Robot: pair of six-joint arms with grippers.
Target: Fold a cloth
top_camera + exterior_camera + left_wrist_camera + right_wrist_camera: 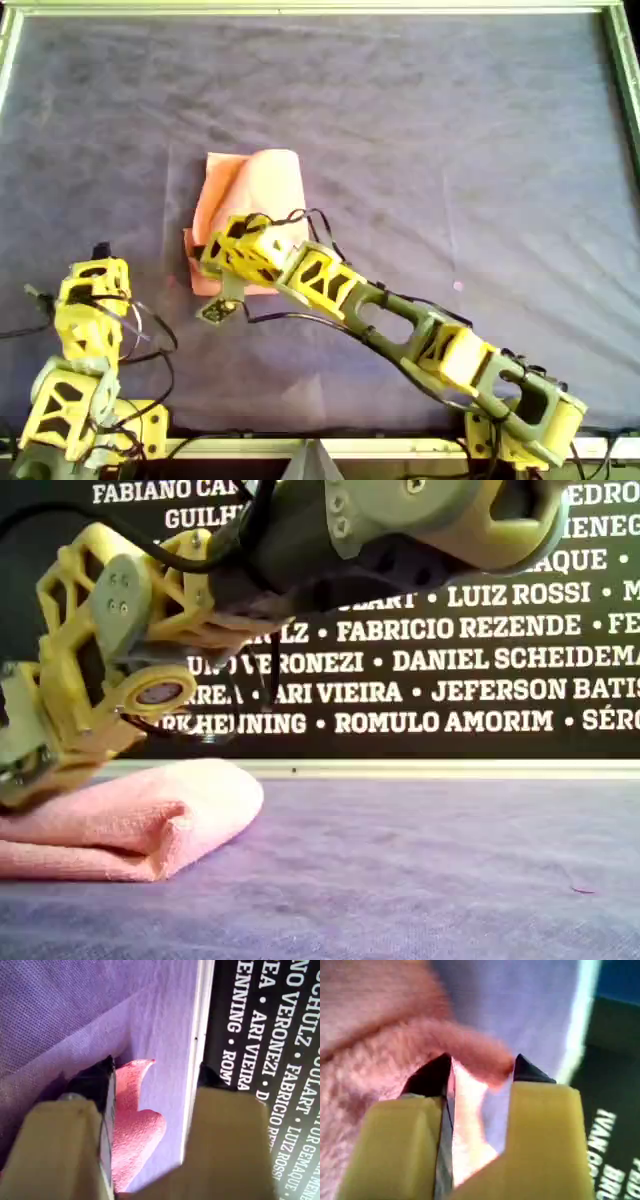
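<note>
Cloth [255, 185] folded; second gripper [480, 1072] over it.

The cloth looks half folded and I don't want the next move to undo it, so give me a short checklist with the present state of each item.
1. The cloth is doubled over with a rounded fold: ok, seen in the overhead and exterior views.
2. My second gripper is over the cloth, jaws apart: ok.
3. Second gripper free of the fabric: cannot tell; pink fabric shows between the fingertips.
4. My first gripper is open and holds nothing: ok; the cloth lies beyond it.
5. First arm parked away from the cloth: ok, near the overhead view's lower left corner.
6. Cloth edges lined up: cannot tell, the arm covers the near edge.
</note>
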